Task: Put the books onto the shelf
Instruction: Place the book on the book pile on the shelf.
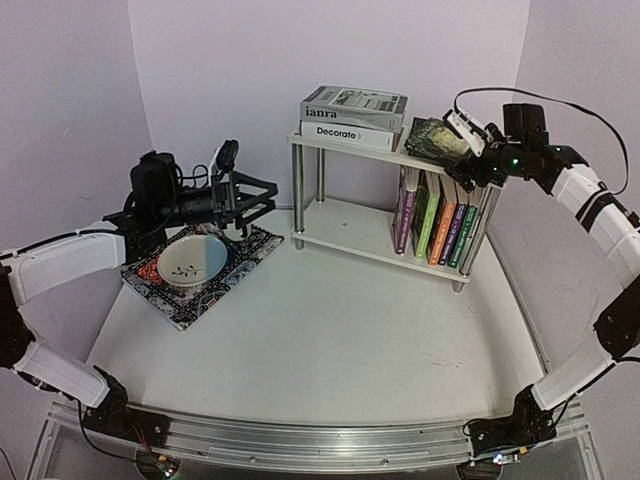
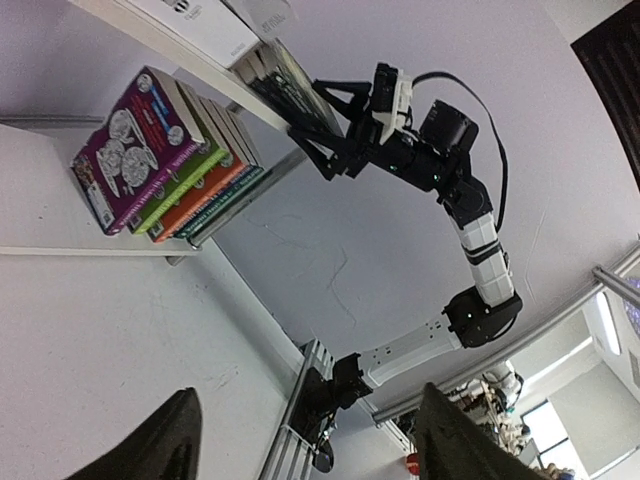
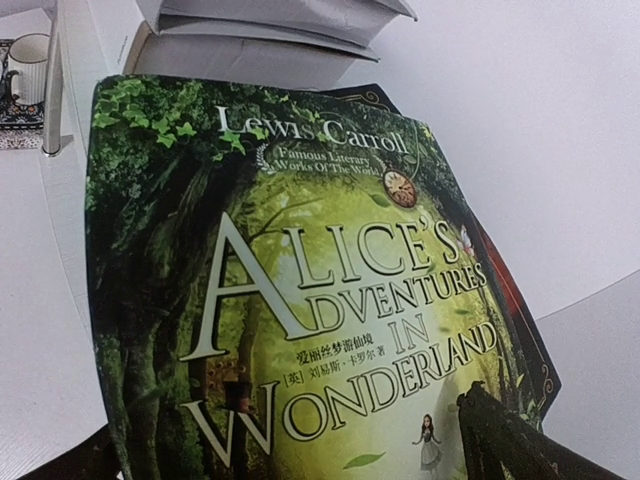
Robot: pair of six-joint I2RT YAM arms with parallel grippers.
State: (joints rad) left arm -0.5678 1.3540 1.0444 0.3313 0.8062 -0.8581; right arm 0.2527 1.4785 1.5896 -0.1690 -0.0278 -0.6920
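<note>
The shelf (image 1: 345,225) holds books (image 1: 440,225) upright on its lower board, covers mostly hidden. On its top board the right fingers (image 3: 500,445) gape over a green novel (image 3: 300,300), lower edge cut off. Left of it, left fingers (image 2: 165,445) spread empty.

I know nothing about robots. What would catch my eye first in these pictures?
Probably the green Alice's Adventures in Wonderland book, lying at the right end of the top board of the shelf, with the right end effector open around it. Next comes the row of colourful books standing on the lower board. At left, a bowl sits on a patterned placemat.
</note>
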